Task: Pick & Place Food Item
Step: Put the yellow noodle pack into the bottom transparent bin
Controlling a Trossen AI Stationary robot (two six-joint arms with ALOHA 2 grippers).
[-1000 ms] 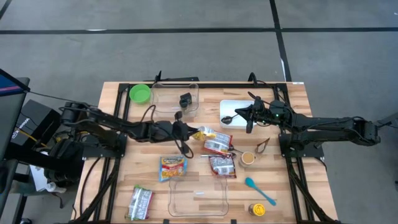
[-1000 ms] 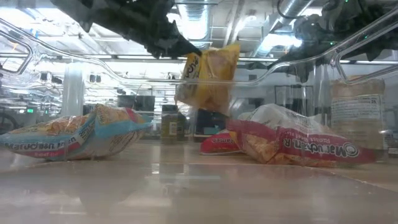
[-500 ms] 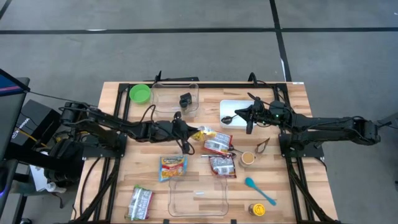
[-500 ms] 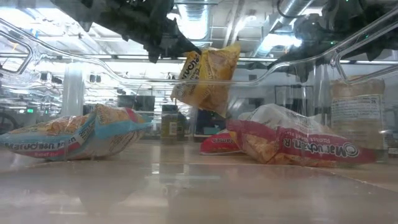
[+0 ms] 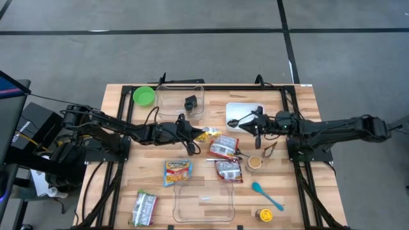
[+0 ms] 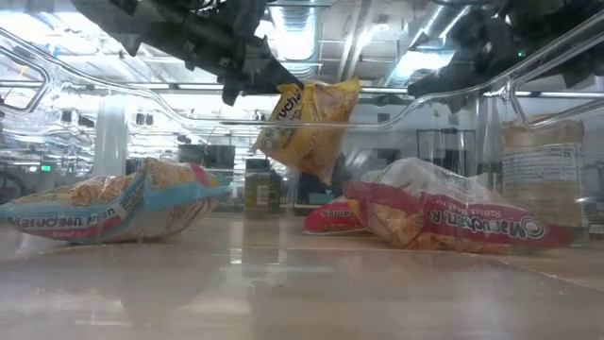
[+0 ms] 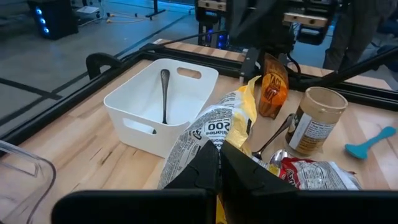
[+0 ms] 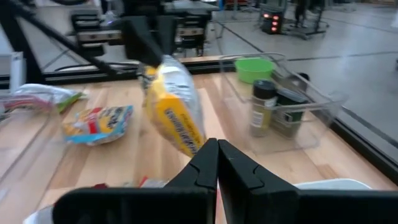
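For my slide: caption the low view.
Left gripper holds a yellow snack bag above the table.

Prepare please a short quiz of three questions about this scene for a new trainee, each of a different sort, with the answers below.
1. True or false: the yellow snack bag lies flat on the table.
2. Multiple choice: what lies in the white bin? A) a spoon B) a green bowl C) a ramen packet
3. Short answer: which gripper holds the yellow snack bag?

Key
1. False. In the low view it hangs clear above the wood.
2. A. The spoon lies inside, handle against the wall.
3. The left gripper, its fingers shut on the bag's edge. The right gripper is shut and empty, over the table by the white bin.
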